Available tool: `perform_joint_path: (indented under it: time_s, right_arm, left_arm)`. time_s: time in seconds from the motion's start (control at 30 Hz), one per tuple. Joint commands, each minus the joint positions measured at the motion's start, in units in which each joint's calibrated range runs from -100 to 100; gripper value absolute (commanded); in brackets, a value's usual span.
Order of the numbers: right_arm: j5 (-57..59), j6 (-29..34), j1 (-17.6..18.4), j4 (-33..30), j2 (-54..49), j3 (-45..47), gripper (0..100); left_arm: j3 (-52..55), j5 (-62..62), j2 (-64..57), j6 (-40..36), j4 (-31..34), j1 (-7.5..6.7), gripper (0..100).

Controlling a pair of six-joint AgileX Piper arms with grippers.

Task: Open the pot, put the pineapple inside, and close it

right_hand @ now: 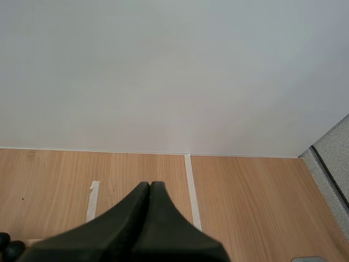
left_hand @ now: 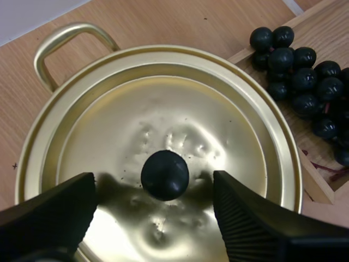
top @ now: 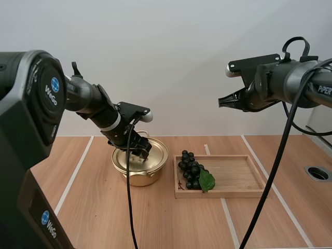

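2 grippers: the left gripper (top: 141, 150) is low over the pot (top: 141, 179); the right gripper (top: 222, 102) is high in the air, well apart from all things on the table (top: 93, 207).
Left gripper state: released; its 2 fingers (left_hand: 240, 218) stand apart, 1 on each side of the knob (left_hand: 164, 175), with a gap to it on both sides.
Right gripper state: clenched on nothing; both fingers lie together as 1 dark wedge.
Lid (left_hand: 163, 125): gold colour, directly under the left gripper, sitting on the pot, with its black knob between the fingers.
Pot: closed; 1 handle (left_hand: 65, 41) lies beyond the fingertips.
Grapes (top: 191, 168): 1 dark bunch with 1 green leaf (top: 207, 181), near the left gripper on the side toward the right arm, lying in the tray (top: 233, 176).
Tray: wooden, just beside the pot, far below the right gripper.
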Motion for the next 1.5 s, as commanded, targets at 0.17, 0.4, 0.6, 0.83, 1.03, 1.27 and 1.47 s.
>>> perform_joint_path:
  time_s: [0.17, 0.4, 0.6, 0.83, 1.03, 1.27, 1.47]
  right_arm:
    - [-0.83, -0.61, -0.23, -0.19, -0.42, 0.2, 0]
    - [-0.83, -0.61, -0.23, -0.19, -0.42, 0.2, 0]
    - [-1.51, -0.61, -0.23, 1.17, -0.42, 0.2, 0]
    - [-5.8, -0.61, -0.23, 1.46, -2.37, 0.2, 0]
    - [-11.58, -0.61, -0.23, 2.59, -9.28, 0.2, 0]
    - [-18.67, -0.61, -0.23, 4.94, -22.42, 0.3, 0]
    - [-19.67, -2.07, -0.23, 5.21, -34.3, 2.78, 0]
  left_arm:
    - [-0.75, -0.89, -0.77, 0.38, 1.49, -0.07, 100]
    - [-9.37, 7.81, -7.14, -3.15, 1.29, -0.07, 100]
    - [-13.37, 8.92, -16.31, -7.25, 1.26, -0.07, 67]
    - [-13.37, 5.61, -26.54, -6.93, 2.45, 0.15, 0]
    - [-13.22, 3.51, -34.75, -7.35, -3.84, 2.52, 0]
    - [-11.74, -0.1, -47.35, -5.4, -9.33, 6.89, 0]
    - [-1.67, -7.96, -61.74, -1.92, -13.63, 7.65, 0]
